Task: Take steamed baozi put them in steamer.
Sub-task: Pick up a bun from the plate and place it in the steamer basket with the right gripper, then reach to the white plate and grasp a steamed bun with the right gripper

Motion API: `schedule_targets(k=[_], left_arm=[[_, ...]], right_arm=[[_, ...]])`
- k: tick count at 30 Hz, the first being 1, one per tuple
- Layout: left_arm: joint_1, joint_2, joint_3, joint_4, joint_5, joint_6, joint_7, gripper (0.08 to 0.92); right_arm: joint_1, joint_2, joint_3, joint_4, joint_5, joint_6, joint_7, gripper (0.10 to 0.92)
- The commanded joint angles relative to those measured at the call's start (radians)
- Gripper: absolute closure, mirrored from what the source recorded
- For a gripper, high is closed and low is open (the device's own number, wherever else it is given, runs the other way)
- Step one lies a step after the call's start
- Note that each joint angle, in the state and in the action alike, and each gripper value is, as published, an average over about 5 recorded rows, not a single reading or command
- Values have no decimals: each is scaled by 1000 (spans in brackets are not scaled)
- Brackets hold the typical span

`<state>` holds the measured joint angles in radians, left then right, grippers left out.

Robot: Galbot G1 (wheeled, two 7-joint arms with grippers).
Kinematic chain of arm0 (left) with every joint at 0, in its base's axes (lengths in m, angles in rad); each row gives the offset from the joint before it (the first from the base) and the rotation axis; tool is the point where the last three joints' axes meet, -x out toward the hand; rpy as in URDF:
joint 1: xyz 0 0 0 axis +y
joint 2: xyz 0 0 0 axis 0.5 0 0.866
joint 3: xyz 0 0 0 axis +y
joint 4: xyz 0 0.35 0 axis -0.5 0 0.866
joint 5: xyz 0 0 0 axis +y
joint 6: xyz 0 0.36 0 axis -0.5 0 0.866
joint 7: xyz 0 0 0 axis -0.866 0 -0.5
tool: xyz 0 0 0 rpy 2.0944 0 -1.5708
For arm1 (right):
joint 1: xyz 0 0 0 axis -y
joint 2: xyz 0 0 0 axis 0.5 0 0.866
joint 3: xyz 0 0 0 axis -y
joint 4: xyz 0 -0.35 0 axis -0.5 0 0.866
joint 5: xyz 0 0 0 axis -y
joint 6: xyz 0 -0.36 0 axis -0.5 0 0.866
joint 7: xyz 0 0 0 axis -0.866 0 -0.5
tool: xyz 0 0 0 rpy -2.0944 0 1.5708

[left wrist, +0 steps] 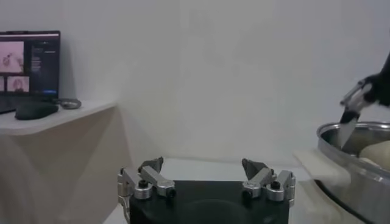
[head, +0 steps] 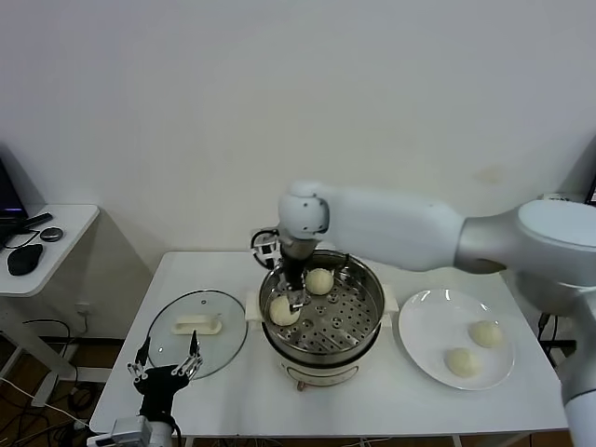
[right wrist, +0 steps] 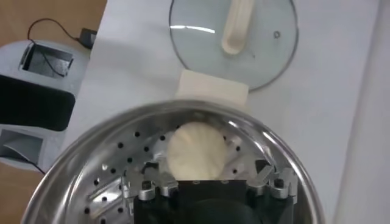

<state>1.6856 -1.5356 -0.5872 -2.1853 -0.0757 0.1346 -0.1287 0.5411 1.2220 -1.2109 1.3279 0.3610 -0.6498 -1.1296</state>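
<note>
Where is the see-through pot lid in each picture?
Head view: the glass lid lies flat on the table, to the left of the steamer.
Left wrist view: the lid is not in it.
Right wrist view: the lid lies just beyond the steamer's white handle.
Shared landmark: the steamer's shiny rim, seen in all three.

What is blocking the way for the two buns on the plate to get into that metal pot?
Nothing visible. The glass lid lies flat on the table, on the pot's far side from the plate, so the pot stands uncovered. Its holed tray holds only two buns, with bare space left. The two remaining buns sit uncovered on the plate beside the pot.
</note>
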Motion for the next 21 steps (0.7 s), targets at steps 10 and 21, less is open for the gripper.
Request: schedule_targets(k=[10,21], left_arm=[[-5,9,-1,61,-9,7,16,177],[-2,1,-17,96,-8,4,20,177]], right_arm=[[16,-722,115,202,-206,176,-185,203],[-451,-827,367,134,-433,478,-236,203]])
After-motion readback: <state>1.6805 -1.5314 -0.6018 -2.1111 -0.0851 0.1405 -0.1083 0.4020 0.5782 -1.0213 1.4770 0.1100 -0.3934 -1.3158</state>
